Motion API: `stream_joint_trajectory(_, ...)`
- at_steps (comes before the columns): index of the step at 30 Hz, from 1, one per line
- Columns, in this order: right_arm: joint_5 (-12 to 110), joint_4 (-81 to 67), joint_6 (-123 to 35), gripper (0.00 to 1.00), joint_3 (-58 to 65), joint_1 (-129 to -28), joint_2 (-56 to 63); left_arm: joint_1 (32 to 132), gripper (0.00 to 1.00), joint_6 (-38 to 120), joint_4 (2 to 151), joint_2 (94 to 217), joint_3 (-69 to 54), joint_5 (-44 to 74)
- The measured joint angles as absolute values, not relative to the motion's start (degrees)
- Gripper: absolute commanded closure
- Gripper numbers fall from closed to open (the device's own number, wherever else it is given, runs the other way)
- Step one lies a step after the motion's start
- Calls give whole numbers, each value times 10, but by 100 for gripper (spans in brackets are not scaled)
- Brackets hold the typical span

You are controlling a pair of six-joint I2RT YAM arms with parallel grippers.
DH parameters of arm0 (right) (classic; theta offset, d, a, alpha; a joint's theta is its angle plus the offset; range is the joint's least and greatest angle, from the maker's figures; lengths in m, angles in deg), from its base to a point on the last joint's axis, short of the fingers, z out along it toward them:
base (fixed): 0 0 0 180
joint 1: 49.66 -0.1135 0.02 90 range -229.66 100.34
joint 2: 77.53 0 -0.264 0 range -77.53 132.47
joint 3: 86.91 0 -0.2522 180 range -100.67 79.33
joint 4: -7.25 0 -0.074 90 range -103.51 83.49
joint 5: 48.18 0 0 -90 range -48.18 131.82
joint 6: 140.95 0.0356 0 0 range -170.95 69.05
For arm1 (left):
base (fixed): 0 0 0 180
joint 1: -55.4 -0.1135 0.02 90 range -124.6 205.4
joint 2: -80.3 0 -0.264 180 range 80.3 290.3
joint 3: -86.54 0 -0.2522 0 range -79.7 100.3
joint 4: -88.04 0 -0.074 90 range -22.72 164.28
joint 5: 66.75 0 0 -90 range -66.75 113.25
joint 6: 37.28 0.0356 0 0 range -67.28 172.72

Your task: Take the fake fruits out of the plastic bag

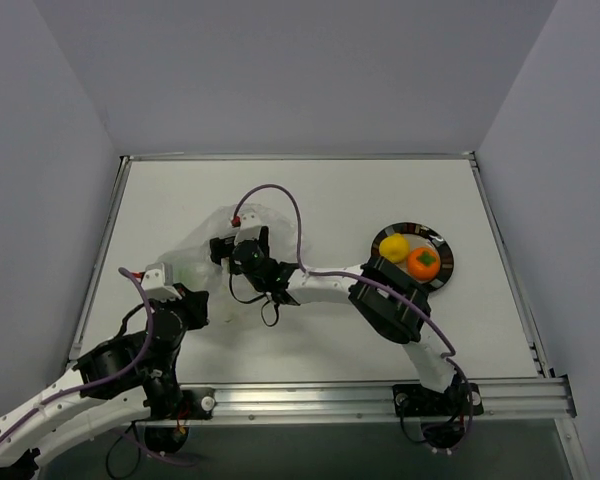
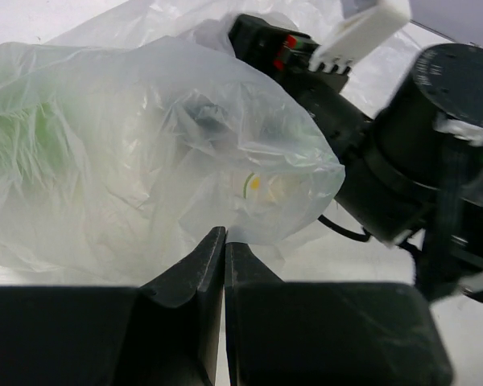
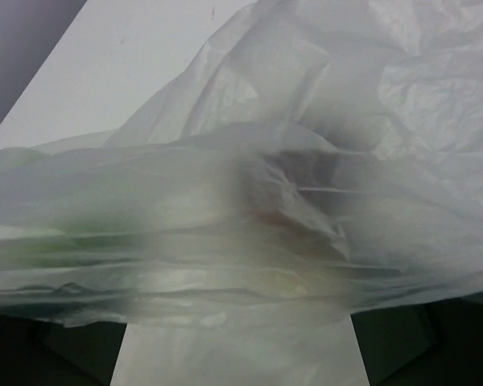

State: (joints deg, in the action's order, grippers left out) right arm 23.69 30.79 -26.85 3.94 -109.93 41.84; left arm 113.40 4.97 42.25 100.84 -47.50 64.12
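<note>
Your plastic bag [image 1: 205, 250] lies on the table [image 1: 360, 190] in front of the left arm, well apart from the dark plate [image 1: 420, 228]. The plate holds a yellow fruit [image 1: 393, 247] and an orange fruit [image 1: 423, 262]. The bag stretches from your left gripper [image 2: 224, 241] up and to the right, toward your right gripper [image 1: 242, 243]. So the bag sits between the two of them. The left fingers are pressed together and pinch a thin edge of the bag on the side near you. The right fingers [image 3: 8, 354] are spread wide, and the bag's film fills the space just in front of them. Something green [image 2: 16, 137] shows through the bag on the left arm's side, but it is too blurry to name. I think the right gripper is the one to reach in, going toward the left arm. You cannot see where the bag opens, so go slow.
</note>
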Motion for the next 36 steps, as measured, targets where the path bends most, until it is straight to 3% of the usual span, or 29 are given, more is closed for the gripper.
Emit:
stream_joint_trajectory(12, 130, 284, -210, 3, -79, -1086, 560, 1134, 98, 41, 423, 1005, -489, 616)
stream_joint_trajectory(15, 134, 332, -215, 24, -79, -1081, 581, 1134, 98, 39, 423, 1003, -492, 617)
stream_joint_trajectory(16, 139, 351, -221, 38, -79, -1080, 587, 1134, 98, 39, 423, 1003, -494, 617)
stream_joint_trajectory(19, 153, 392, -231, 57, -74, -1076, 593, 1134, 98, 36, 423, 1003, -496, 617)
stream_joint_trajectory(25, 185, 480, -246, 66, 1, -1074, 571, 1134, 98, 36, 424, 1003, -496, 626)
stream_joint_trajectory(36, 280, 531, -272, 69, 203, -1083, 394, 1134, 98, 43, 445, 1035, -496, 652)
